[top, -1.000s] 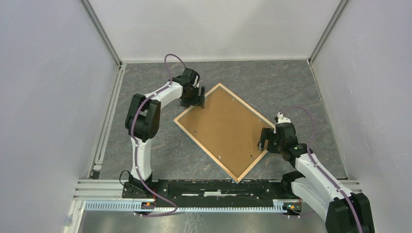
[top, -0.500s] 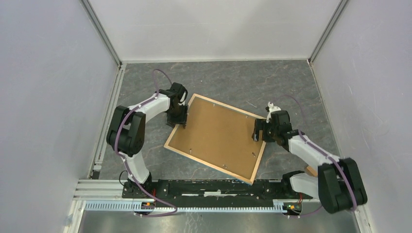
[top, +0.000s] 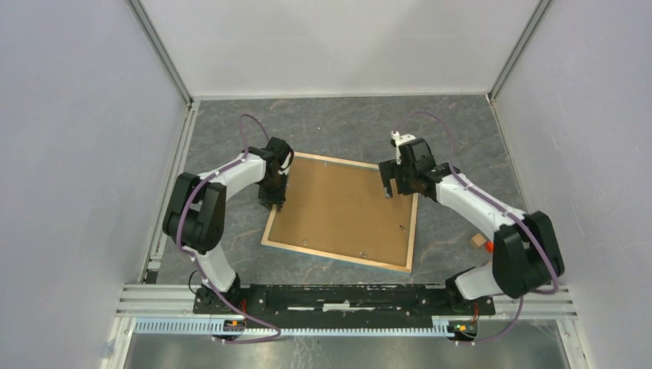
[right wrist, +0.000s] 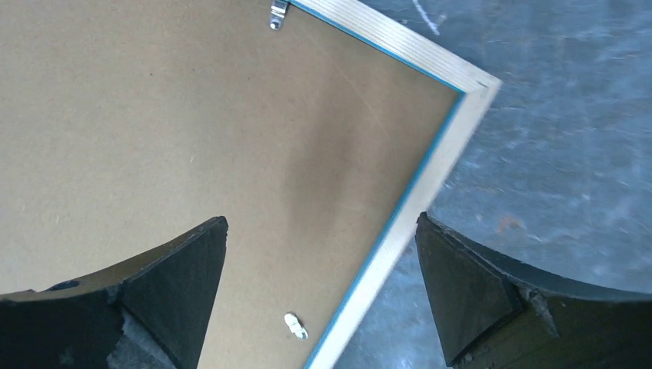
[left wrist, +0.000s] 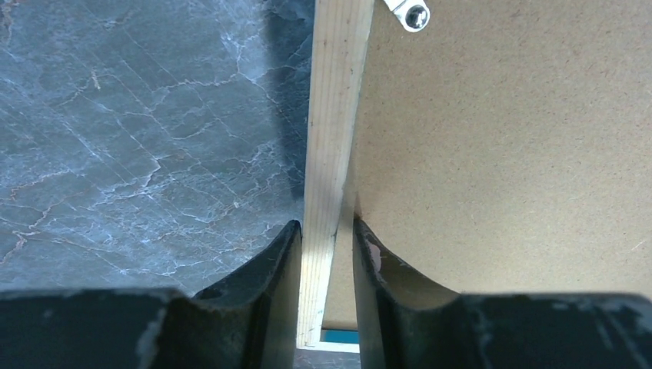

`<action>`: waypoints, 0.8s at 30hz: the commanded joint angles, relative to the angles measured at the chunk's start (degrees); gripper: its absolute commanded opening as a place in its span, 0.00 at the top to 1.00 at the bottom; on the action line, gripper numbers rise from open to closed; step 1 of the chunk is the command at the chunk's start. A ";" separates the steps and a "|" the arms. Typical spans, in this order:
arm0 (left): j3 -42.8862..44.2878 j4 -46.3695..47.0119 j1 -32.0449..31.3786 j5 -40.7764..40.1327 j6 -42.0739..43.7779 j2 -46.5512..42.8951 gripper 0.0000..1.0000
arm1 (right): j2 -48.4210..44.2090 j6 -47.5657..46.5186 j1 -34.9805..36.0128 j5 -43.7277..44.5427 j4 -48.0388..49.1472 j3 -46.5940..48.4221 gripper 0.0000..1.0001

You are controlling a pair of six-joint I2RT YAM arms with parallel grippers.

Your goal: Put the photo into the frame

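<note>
frame (top: pixel 338 211) lying flat, back side facing up, light wood rim going round brown backing board (right wrist: pixel 154 115), thin blue edge peeking out. left rim sitting pinched inside left gripper (left wrist: pixel 327 254); far right corner lying under wide-spread right gripper (right wrist: pixel 321 223).

Bright, even light; wrist foregrounds perhaps slightly blurred.

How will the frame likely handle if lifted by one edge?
Probably stiff: the frame has a wooden rim that runs straight, with no visible sag. Likely awkward and apt to swing, since it is wide and thin and the left end effector pinches only one edge. Possibly fragile: the backing board hides any pane.
</note>
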 commanded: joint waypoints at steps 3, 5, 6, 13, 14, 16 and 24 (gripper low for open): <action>-2.01 1.10 -0.25 0.35 1.27 -1.15 0.66 | -10.11 -2.28 0.41 4.94 -7.65 -3.21 0.02; -2.36 1.00 -0.28 2.25 0.09 -1.81 0.69 | -12.39 -2.90 0.30 1.01 -7.80 -6.49 0.02; -2.60 0.96 -0.27 3.10 -0.24 -2.15 0.70 | -13.46 -3.27 0.28 -0.30 -7.31 -8.13 0.02; -6.32 2.43 -0.29 5.44 -0.94 -2.68 0.83 | -18.90 -2.25 -0.84 -4.11 -2.74 -16.17 0.07; -6.33 2.33 -0.31 5.40 -0.86 -2.22 0.86 | -18.29 -1.75 -0.84 -4.20 -2.86 -16.42 0.12; -5.90 2.25 -0.33 5.30 -0.83 -1.92 0.89 | -16.78 -1.52 -0.86 -5.23 -3.31 -16.56 0.18; -5.80 2.16 -0.24 4.19 -0.66 -3.09 0.92 | -14.16 -0.97 0.52 -5.85 -1.33 -18.50 0.29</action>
